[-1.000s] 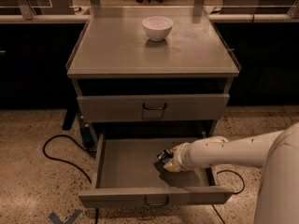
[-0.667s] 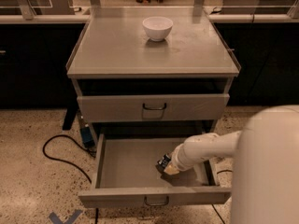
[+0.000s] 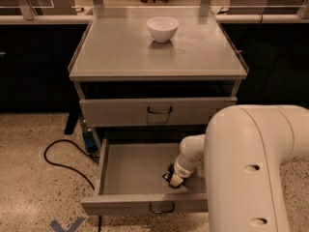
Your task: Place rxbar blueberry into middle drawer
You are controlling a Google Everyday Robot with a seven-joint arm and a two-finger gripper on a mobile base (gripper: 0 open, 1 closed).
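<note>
The middle drawer (image 3: 130, 170) is pulled open at the bottom of the grey cabinet, its loop handle (image 3: 161, 209) at the front. My gripper (image 3: 174, 178) is down inside the drawer, near its right front part, close to the drawer floor. A small dark shape with a pale patch sits at the gripper's tip; I cannot tell it apart from the gripper, so the rxbar blueberry is not clearly in view. My large white arm (image 3: 256, 168) fills the lower right and hides the drawer's right end.
The upper handled drawer front (image 3: 159, 111) is closed above the open drawer. A white bowl (image 3: 162, 28) stands on the cabinet top (image 3: 120, 52). A black cable (image 3: 63, 158) and blue floor tape (image 3: 67, 225) lie to the left. Dark counters stand on both sides.
The white arm link has swung into the foreground and now covers the lower right. The gripper has moved lower inside the open drawer.
</note>
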